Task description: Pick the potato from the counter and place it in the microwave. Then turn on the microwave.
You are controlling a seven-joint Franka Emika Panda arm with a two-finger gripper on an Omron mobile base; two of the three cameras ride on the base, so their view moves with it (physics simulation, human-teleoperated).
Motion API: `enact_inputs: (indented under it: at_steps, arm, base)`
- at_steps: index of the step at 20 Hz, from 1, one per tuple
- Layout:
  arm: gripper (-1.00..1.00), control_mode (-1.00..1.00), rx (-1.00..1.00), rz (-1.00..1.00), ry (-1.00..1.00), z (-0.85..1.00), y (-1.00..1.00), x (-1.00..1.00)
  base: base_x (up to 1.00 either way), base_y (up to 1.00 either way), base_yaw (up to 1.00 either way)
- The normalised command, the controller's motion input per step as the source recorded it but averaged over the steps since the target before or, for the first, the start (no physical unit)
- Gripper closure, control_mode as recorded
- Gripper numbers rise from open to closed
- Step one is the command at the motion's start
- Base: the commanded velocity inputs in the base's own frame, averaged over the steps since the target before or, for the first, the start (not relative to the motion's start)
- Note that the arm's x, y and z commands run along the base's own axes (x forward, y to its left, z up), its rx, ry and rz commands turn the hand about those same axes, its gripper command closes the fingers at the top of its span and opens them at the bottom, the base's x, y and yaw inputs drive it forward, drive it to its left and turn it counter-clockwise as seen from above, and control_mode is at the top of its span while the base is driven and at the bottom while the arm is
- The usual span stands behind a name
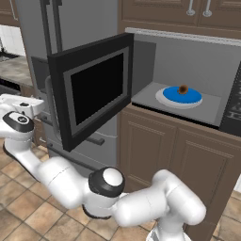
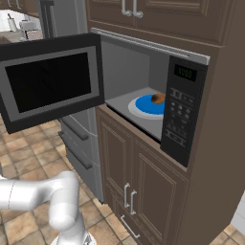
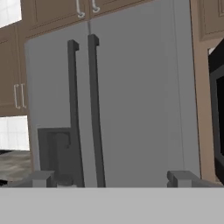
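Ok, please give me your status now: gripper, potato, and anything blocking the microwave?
Gripper open, empty, facing the fridge. Potato on blue plate inside microwave. Microwave door wide open, must close before start.

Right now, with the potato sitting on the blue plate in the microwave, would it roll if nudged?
Probably: the potato looks small and rounded, so a nudge could roll it. The blue plate looks shallow, so it may not stop it. It seems firm, unlikely to squash.

The microwave cavity mouth stands open; a blue plate with the potato fills its floor's middle. The swung-out door bars the left side, before the fridge.
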Motion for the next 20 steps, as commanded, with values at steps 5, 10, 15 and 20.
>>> enact_inputs:
  at_steps: [5, 10, 15, 20]
  arm:
    - [-1.0, -1.0, 0.0, -0.08, 0.0, 0.0, 0.0, 0.0]
    - [-1.0, -1.0, 0.0, -0.11, 0.0, 0.0, -0.02, 0.0]
    - [-1.0, -1.0, 0.0, -0.11, 0.0, 0.0, -0.25, 0.0]
    - [-1.0, -1.0, 0.0, -0.04, 0.0, 0.0, -0.48, -0.07]
  base:
    - [0.0, 0.0, 0.0]
    - [0.0, 0.0, 0.0]
    - [0.0, 0.0, 0.0]
    - [0.0, 0.0, 0.0]
